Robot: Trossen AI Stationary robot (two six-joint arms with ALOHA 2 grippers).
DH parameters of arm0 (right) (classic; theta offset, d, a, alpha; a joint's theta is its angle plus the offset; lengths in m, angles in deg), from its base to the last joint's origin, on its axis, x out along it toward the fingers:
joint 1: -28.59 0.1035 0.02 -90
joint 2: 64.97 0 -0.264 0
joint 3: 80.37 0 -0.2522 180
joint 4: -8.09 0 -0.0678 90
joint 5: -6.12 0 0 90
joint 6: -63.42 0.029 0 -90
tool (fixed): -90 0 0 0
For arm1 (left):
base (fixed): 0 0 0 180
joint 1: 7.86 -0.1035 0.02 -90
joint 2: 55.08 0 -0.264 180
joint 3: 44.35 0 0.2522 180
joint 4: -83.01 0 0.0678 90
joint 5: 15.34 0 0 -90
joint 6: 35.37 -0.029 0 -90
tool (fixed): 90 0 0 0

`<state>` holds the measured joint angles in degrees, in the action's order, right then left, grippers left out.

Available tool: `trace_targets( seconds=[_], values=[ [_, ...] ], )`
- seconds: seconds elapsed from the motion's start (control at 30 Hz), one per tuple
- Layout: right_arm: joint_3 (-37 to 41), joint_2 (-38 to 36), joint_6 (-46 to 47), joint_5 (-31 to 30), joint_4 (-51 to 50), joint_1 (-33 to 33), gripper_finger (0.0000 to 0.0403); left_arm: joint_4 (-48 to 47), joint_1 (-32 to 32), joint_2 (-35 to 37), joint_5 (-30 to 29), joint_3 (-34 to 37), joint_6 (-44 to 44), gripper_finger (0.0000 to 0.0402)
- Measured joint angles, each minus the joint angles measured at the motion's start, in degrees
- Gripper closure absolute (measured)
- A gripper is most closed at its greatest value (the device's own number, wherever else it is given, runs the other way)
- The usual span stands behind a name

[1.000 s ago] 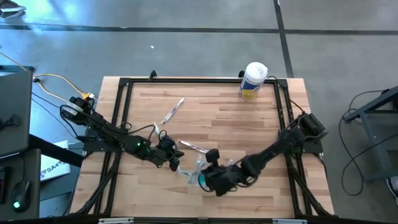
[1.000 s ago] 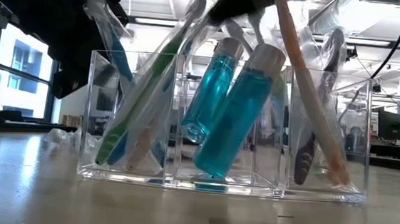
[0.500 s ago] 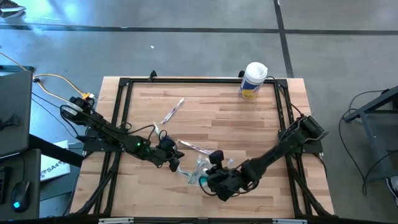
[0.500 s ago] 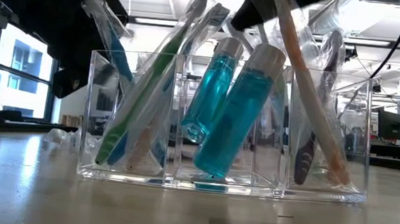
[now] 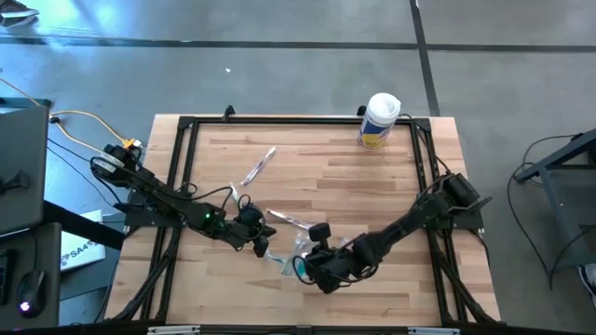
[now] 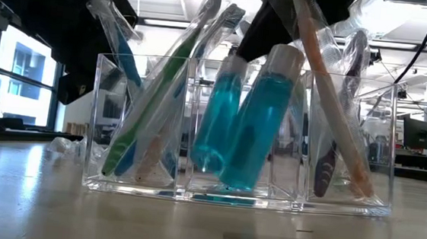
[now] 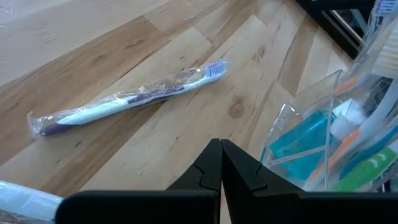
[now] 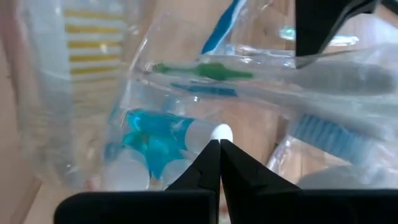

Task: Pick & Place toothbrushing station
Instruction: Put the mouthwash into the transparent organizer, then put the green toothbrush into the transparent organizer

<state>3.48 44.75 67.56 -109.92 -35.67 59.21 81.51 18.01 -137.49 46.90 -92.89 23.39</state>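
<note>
The clear three-part holder point(image 6: 97, 118) stands on the wood table point(image 5: 372, 195) near its front edge. Wrapped toothbrushes point(image 6: 153, 107) lean in its outer compartments. Two teal bottles point(image 6: 252, 130) with pale caps stand in the middle one. My right gripper point(image 8: 214, 144) is shut and comes down onto the bottles from above point(image 6: 255, 31). Just left of the holder, my left gripper point(image 7: 221, 149) is shut and touches nothing. One wrapped toothbrush point(image 7: 124, 102) lies flat on the table ahead of it. My right gripper pushes with its shut fingertips against a teal bottle's pale cap point(image 8: 221, 132), slanting down from above. In the low view its dark finger point(image 6: 250, 38) lies beside the caps. The bottle stands with its bottom on the middle compartment's floor, leaning a little.
A second wrapped toothbrush point(image 5: 259, 166) lies farther back on the table's left half. A large white canister with a yellow label point(image 5: 379, 119) stands at the far right corner. A black frame point(image 5: 186, 126) rims the table. Bare wood spreads between canister and holder.
My right gripper has tipped and come down onto the bottles' caps. The two teal bottles, which leaned steeply, have swung closer to upright inside the middle compartment, the left one's bottom dropping lower. The holder and the toothbrushes have stayed where they were.
</note>
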Motion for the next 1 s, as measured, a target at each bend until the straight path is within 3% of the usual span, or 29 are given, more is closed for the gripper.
trace_targets(
  seconds=[0.5, 0.8, 1.0],
  values=[
    [0.00, 0.15, -0.96, 4.68, 0.82, -0.26, 0.0401, -0.25, 0.00, 0.00, -0.02, 0.00, -0.20, 0.0401],
    [-0.09, -3.25, -3.98, -4.67, 0.18, 1.49, 0.0401, 0.09, 0.00, 0.21, -1.12, 0.00, -2.01, 0.0401],
    [0.00, -5.61, -4.20, -6.56, -1.05, 2.60, 0.0401, -0.72, 0.01, 2.50, -2.64, 0.00, -4.58, 0.0401]
  ],
)
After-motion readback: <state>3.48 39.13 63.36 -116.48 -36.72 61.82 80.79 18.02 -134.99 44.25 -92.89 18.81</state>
